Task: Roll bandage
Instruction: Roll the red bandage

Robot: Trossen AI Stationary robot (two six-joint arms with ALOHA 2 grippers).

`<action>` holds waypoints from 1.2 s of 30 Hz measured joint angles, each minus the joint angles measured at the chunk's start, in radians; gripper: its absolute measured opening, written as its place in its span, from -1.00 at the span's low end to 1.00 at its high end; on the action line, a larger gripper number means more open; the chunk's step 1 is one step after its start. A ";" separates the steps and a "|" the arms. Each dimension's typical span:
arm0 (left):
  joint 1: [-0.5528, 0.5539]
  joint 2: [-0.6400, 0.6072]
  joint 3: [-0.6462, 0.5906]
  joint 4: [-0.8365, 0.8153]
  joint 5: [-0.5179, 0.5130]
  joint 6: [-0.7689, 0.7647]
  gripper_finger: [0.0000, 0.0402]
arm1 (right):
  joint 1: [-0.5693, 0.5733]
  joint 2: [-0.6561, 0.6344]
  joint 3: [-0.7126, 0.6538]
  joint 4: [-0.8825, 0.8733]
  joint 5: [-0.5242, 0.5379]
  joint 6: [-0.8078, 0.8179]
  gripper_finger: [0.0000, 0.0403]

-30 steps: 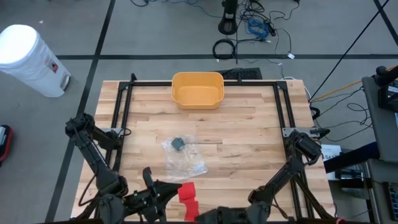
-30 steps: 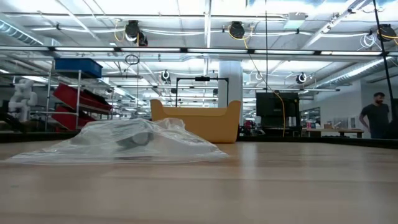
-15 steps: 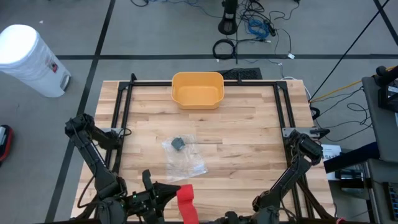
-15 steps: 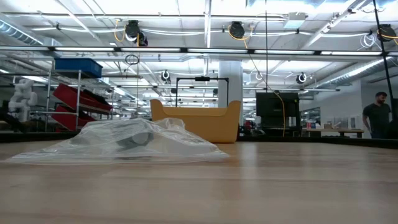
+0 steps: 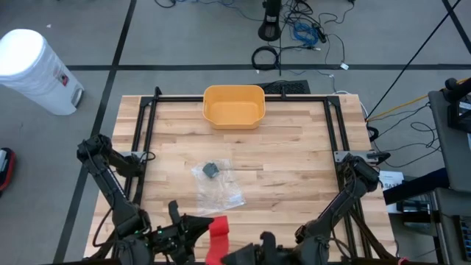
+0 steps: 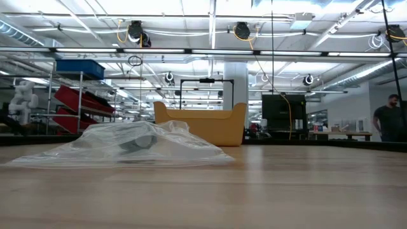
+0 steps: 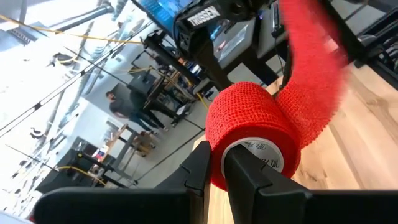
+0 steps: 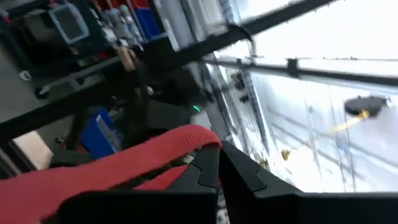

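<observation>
From high up I see both my arms down at the near edge of the table [image 5: 294, 177], and the picture cuts parts of them off. My left gripper [image 5: 193, 230] sits at the bottom, left of the middle. It is pinching the red bandage roll [image 5: 218, 227], which hangs right at the table's near edge.

In the left wrist view I see it better. The two dark fingers [image 7: 249, 180] are close together and squeeze the bandage roll [image 7: 249, 127] at its white core. A loose red tail [image 7: 311, 74] runs away from the roll, up toward the other arm. The tail looks blurry, so I cannot see its edges well.

My right gripper [image 5: 254, 254] is at the very bottom of the high view, mostly cut off. In the right wrist view its dark fingers [image 8: 239, 171] are pressed together on the red tail [image 8: 124, 162]. That view tilts up at the room, so I cannot see the table there.

In the middle of the table lies a clear plastic bag [image 5: 217, 184] with a small dark thing [image 5: 211, 170] inside. I cannot tell what it is. A yellow tub [image 5: 234, 106] sits at the far edge.

The low view shows the bag [image 6: 127, 143] and the tub [image 6: 200, 124], but no arms and no bandage. A person [image 6: 388, 121] stands far back in the room.
</observation>
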 joint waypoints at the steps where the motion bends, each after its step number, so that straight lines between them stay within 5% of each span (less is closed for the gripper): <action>1: -0.003 0.000 0.000 -0.006 0.000 0.000 -0.79 | -0.002 0.000 0.011 0.001 0.012 0.006 -1.00; 9: -0.035 0.001 0.000 -0.023 0.001 0.001 -0.79 | -0.020 -0.014 0.039 -0.029 0.083 0.119 -1.00; 24: -0.051 0.001 0.000 -0.060 0.084 0.004 -0.79 | -0.111 -0.122 0.039 -0.319 0.008 0.498 -1.00; 36: -0.072 0.001 0.000 -0.115 0.158 0.003 -0.79 | -0.126 -0.144 0.039 -0.350 0.074 0.518 -1.00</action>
